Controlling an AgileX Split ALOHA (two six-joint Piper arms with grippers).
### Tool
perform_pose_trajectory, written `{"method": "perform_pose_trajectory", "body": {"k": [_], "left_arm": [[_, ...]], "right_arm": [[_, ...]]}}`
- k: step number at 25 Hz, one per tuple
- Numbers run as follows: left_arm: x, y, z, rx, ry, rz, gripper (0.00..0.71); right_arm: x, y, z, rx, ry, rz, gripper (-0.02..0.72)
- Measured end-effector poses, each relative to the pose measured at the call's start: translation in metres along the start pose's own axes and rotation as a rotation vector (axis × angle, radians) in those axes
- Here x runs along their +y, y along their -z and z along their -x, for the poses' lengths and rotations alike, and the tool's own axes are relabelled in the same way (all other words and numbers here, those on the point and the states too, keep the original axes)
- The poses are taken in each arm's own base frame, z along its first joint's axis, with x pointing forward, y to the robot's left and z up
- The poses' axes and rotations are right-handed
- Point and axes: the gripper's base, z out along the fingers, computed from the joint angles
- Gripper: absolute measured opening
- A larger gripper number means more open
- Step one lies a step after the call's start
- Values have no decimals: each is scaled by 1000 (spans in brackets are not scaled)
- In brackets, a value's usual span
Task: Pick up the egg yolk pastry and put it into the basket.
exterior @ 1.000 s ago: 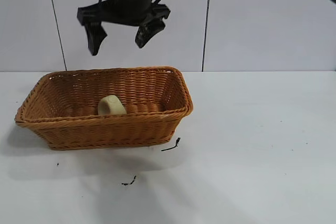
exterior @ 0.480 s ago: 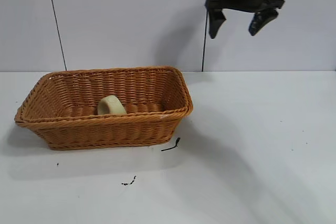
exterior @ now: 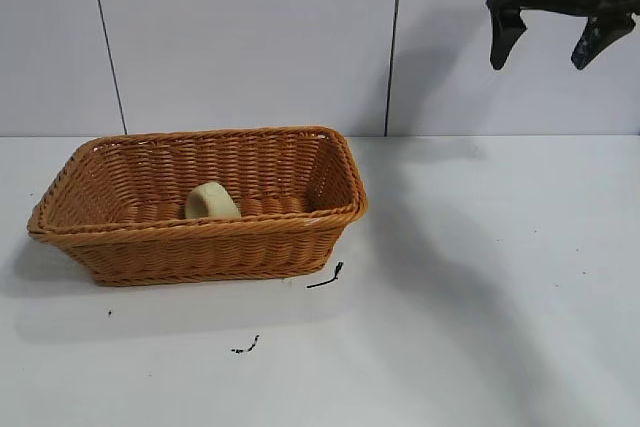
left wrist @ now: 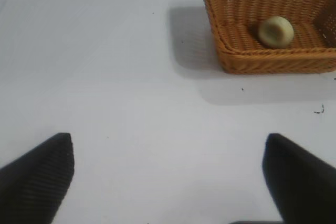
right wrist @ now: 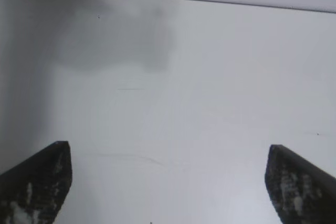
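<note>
The egg yolk pastry [exterior: 211, 201], a pale yellow-green puck, lies tilted inside the orange-brown wicker basket [exterior: 200, 247] at the table's left. The left wrist view shows the pastry [left wrist: 275, 31] in the basket [left wrist: 273, 61] from far off. My right gripper [exterior: 541, 59] hangs open and empty high at the upper right, well away from the basket. Its wrist view shows its open gripper [right wrist: 168, 182] over bare table. My left gripper [left wrist: 168, 182] is open and empty above bare table, far from the basket, and is outside the exterior view.
Two small black scraps lie on the white table in front of the basket, one by its right corner [exterior: 327, 276] and one nearer the front [exterior: 246, 346]. A grey panelled wall [exterior: 250, 37] stands behind the table.
The right gripper has swung from above the basket across to the upper right, staying open. The pastry and basket have not moved.
</note>
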Motion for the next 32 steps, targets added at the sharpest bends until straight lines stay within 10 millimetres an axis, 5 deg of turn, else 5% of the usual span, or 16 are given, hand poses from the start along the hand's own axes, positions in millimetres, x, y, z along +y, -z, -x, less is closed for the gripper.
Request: {"method": "perform_pose_trajectory", "body": {"k": [6, 13, 24, 32], "left_arm": [[0, 0, 0, 0, 0, 0, 696], [0, 0, 0, 0, 0, 0, 696], [0, 0, 0, 0, 0, 0, 696], [0, 0, 0, 0, 0, 0, 696]], "right_arm": [[3, 62, -63, 60, 14, 1, 694], [7, 114, -170, 119, 25, 4, 694], [14, 144, -343, 16, 30, 1, 694], [16, 166, -404, -443, 37, -22, 694]]}}
